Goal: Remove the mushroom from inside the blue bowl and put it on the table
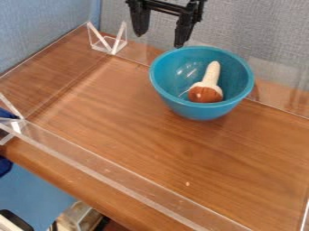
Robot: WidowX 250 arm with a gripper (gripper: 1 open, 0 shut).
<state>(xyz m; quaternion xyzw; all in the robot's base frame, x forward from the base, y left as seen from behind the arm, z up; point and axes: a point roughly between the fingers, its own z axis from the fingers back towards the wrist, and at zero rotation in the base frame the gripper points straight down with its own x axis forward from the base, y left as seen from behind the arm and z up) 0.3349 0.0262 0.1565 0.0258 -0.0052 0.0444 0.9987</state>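
mushroom [204, 85] seen lying on side inside blue bowl [173, 93], cap low, stem up toward far wall. gripper [165, 26] held above bowl's far-left rim, fingers spread apart, nothing held. risk judged: rounded cap slipped by pinch, bowl nudged across surface [108, 117].

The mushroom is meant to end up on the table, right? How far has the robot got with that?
Nothing looks done yet. The mushroom lies on its side inside the blue bowl, cap toward the front. The gripper hangs above and behind the bowl's left rim, jaws open and empty, touching nothing. All of it is left: reach into the bowl, grasp the mushroom, lift it out and set it on the bare table.
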